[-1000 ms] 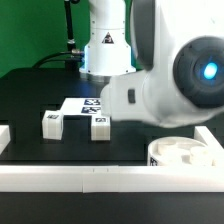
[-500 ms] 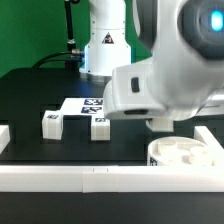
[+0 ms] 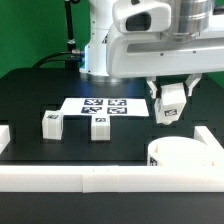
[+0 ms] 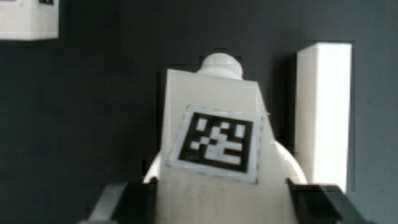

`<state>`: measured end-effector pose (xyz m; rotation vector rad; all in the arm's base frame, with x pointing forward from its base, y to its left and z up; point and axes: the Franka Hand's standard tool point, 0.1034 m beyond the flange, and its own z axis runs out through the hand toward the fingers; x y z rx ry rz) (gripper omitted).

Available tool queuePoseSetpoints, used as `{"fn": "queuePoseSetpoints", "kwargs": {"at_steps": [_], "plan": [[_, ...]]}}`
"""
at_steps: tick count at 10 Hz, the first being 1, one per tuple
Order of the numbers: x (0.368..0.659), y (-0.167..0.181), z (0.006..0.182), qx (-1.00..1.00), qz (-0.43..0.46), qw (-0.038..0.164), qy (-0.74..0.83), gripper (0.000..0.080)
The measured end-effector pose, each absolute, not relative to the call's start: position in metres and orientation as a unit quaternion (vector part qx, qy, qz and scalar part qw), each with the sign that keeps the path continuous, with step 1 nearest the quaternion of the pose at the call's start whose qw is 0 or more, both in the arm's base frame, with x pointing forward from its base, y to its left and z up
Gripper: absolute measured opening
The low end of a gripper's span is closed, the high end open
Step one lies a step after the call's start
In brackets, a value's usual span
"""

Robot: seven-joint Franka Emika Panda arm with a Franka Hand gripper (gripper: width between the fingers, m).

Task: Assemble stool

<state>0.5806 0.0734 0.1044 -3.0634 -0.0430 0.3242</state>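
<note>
My gripper is shut on a white stool leg with a black-and-white tag and holds it in the air above the round white seat disc at the exterior view's right front. In the wrist view the leg fills the middle between my two dark fingers, its tag facing the camera. Two more legs stand on the black table: one at the exterior view's left and one beside it.
The marker board lies flat behind the two standing legs. Long white border bars run along the front edge and the sides. The robot's base stands at the back.
The arm has risen and swung away from the camera, lifting the leg up over the seat disc. The marker board and seat are now uncovered.
</note>
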Motion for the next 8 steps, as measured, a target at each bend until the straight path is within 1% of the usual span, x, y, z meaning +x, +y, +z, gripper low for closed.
{"fn": "queuePoseSetpoints", "kwargs": {"at_steps": [1, 2, 3, 4, 5, 8], "plan": [[0.587, 0.073, 0.103, -0.998, 0.047, 0.031, -0.012, 0.0325], [0.586, 0.073, 0.103, -0.999, 0.016, 0.031, -0.012, 0.0325], [0.594, 0.075, 0.105, -0.998, -0.046, 0.033, -0.011, 0.0325], [0.596, 0.086, 0.114, -0.994, -0.103, 0.034, -0.013, 0.0325], [0.596, 0.091, 0.117, -0.991, -0.127, 0.036, -0.024, 0.0325], [0.596, 0.091, 0.114, -0.990, -0.133, 0.036, -0.027, 0.0325]]}}
